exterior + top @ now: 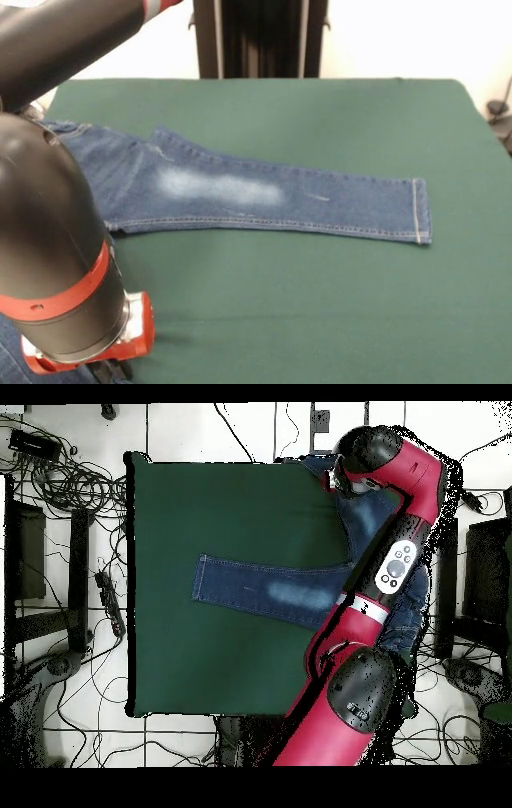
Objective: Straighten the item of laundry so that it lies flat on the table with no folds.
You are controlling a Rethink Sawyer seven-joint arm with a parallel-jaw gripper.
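Observation:
The blue denim jeans [240,192] lie on the dark green table [336,304]. One leg stretches flat to the right, with a faded whitish patch and its hem at the right end. The waist is at the far left, partly behind my arm [48,240]. More denim [8,364] shows at the bottom left corner under the arm. My gripper [108,374] is just below the red wrist at the bottom edge, mostly cut off. In the overhead view the jeans [270,592] run under the arm [395,564] to the table's [200,504] right edge. The gripper shows near the table's top edge.
The pedestal [260,36] stands behind the table's far edge. Cables [60,474] and a power strip [108,604] lie on the floor left of the table in the overhead view. Dark equipment [490,574] stands at the right.

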